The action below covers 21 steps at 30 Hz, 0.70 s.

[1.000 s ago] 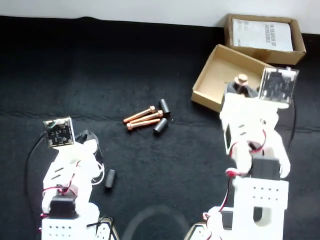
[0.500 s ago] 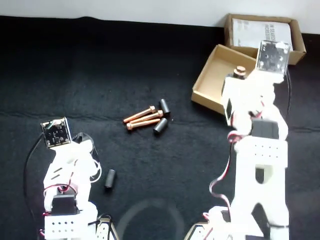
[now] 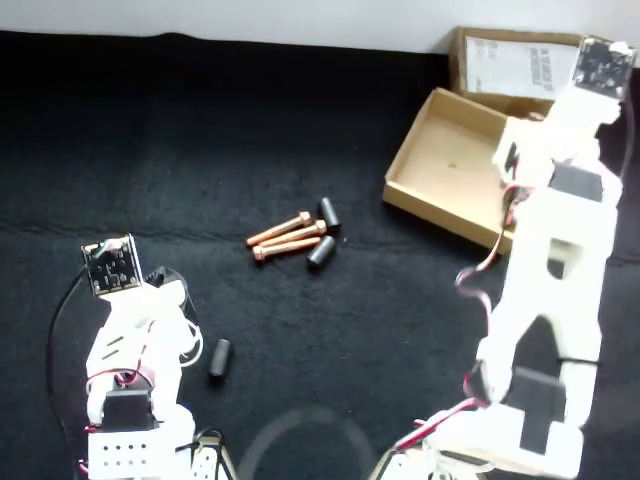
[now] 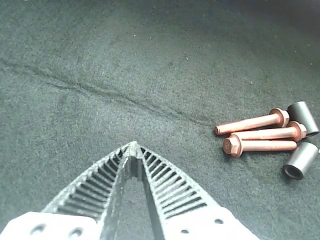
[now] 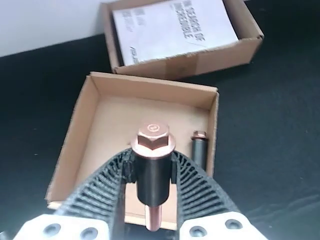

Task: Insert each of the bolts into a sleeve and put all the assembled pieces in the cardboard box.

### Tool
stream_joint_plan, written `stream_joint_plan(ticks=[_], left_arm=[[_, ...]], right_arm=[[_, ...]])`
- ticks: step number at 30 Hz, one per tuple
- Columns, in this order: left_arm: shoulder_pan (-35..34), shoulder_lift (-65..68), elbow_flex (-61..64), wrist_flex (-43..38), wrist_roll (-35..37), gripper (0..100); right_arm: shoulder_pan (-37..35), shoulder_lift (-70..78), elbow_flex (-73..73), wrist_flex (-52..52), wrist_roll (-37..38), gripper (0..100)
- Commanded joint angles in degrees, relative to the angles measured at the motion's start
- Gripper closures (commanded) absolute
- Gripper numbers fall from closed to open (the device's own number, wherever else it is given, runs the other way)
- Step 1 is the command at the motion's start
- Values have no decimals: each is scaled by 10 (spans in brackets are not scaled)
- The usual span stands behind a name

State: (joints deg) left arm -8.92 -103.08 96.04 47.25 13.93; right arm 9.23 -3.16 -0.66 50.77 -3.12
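Note:
My right gripper (image 5: 151, 154) is shut on an assembled piece (image 5: 152, 176), a copper bolt standing head-up in a black sleeve. It hangs over the open cardboard box (image 5: 125, 117). A second assembled piece (image 5: 199, 148) lies in the box against one wall. In the high view the right arm (image 3: 555, 200) stretches over the box (image 3: 405, 190). Three loose copper bolts (image 3: 285, 238) lie mid-table, with two black sleeves (image 3: 328, 212) (image 3: 320, 250) beside them. A third sleeve (image 3: 219, 357) lies by the left arm (image 3: 135, 330). My left gripper (image 4: 133, 148) is shut and empty, above bare cloth short of the bolts (image 4: 255, 134).
A second cardboard box (image 3: 525, 70) holding a printed leaflet (image 5: 172, 30) stands behind the open one, at the table's back right. Black cloth covers the table, with free room on the left and centre front.
The right arm has extended back and to the right, carrying the assembled piece over the box. The left arm has barely moved.

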Motion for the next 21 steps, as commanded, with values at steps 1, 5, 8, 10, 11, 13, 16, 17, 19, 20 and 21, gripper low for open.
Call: stream_joint_plan(ticks=[1,5,8,10,11,13,16,17,19,20,21], left_arm=[[-4,-6,11,1,1,991],[-4,-6,11,1,1,991],[-4,-6,11,2,1,991],[-4,-6,11,2,1,991],[-4,-6,11,2,1,991],[-4,-5,11,7,0,991],[-4,-5,11,18,0,991],[-4,-5,11,19,0,991],[-4,-5,11,24,0,991],[-4,-5,11,24,0,991],[-4,-5,11,24,0,991]], right_arm=[[17,60,-121,69,3,991],[27,138,-202,124,3,991],[32,188,-250,131,4,991],[37,221,-281,131,4,991],[39,240,-298,131,6,991],[40,278,-332,131,7,991],[40,337,-371,132,7,991],[40,357,-382,132,7,991],[38,395,-402,131,7,991],[37,414,-414,131,7,991],[36,434,-429,128,7,991]])
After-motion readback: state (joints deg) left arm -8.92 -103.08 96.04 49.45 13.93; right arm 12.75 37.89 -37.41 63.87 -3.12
